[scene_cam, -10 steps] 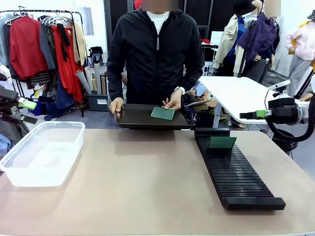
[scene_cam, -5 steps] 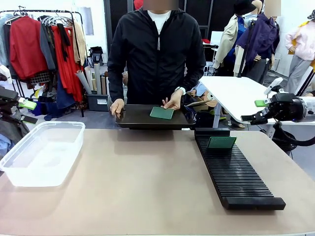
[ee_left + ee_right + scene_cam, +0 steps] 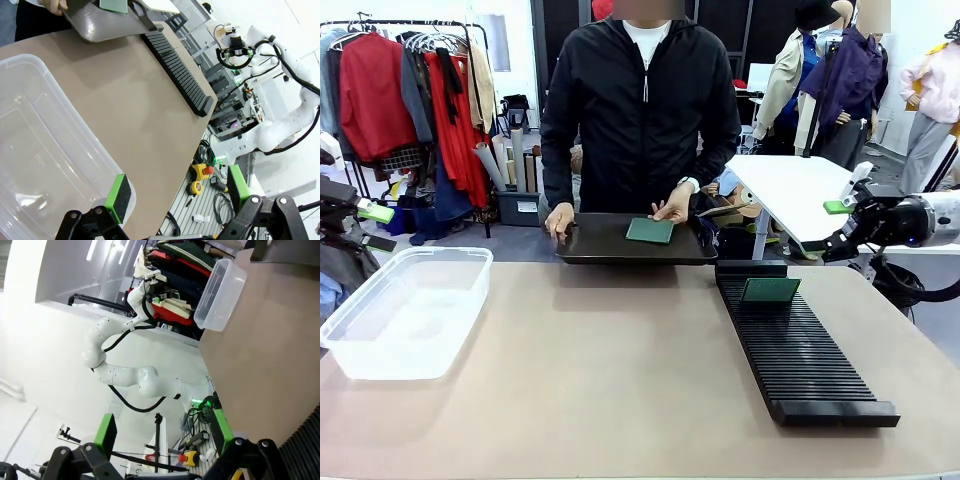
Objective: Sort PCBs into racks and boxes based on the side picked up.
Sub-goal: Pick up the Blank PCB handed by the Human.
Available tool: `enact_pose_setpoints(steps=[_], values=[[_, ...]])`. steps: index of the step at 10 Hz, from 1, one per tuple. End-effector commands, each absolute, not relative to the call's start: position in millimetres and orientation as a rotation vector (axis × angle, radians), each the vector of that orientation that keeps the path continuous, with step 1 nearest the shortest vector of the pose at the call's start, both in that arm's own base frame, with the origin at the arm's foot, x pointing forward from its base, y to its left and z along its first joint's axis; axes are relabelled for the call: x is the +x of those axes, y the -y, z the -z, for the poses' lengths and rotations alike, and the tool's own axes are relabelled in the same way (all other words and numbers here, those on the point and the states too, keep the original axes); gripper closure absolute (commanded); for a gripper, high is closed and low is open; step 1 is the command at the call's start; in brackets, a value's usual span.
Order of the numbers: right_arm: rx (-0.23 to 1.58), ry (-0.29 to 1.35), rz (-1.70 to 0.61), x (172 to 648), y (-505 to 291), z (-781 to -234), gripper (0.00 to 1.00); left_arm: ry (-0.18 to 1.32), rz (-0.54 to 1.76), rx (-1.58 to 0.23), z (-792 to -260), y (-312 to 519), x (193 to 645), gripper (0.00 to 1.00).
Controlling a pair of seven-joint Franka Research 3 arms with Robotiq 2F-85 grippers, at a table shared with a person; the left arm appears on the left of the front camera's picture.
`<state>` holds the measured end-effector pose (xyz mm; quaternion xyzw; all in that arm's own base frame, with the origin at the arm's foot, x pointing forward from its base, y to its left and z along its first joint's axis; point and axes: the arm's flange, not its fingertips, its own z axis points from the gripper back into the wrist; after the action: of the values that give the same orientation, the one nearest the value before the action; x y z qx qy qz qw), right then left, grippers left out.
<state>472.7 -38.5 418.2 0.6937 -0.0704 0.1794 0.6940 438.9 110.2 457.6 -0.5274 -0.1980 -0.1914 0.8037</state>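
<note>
While I watch the table [image 3: 620,400] from my station, I count two circuit boards. The flat board [image 3: 650,231] lies on a single dark tray [image 3: 600,240] at the far edge, in front of the person in the black jacket. The standing board [image 3: 769,290] is upright in a slot near the far end of the one black rack [image 3: 805,355], which runs toward me on my right side of the table. There is one clear tub [image 3: 405,310] too, well apart from the rack on my left side.

The person has two hands at the tray: one hand [image 3: 558,217] grips its edge, and the other hand [image 3: 672,207] rests just beside the flat board — I cannot tell whether it touches it.

My right gripper [image 3: 845,193] hangs off the table's right side, raised above the tabletop, well apart from the rack. In its wrist view the two green-padded fingers [image 3: 105,432] are spread wide with nothing between them.

My left gripper [image 3: 377,227] sits at the far left, above and behind the tub. Its wrist view shows the fingers [image 3: 119,197] released as well — parted, grasping nothing, with the tub's near corner below them and the rack and tray farther off.
</note>
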Motion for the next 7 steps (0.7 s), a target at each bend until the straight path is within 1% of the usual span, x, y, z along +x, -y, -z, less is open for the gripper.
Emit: enact_pose_setpoints(steps=[1, 7], values=[[1.55, 0.163, -0.39, 475.4, 41.0, -415.9, 0.0, 0.421, 0.403, -1.137, -460.1, -109.9, 437.9, 0.0], [1.55, 0.163, -0.39, 475.4, 41.0, -415.9, 0.0, 0.421, 0.403, -1.137, -460.1, -109.9, 437.9, 0.0]])
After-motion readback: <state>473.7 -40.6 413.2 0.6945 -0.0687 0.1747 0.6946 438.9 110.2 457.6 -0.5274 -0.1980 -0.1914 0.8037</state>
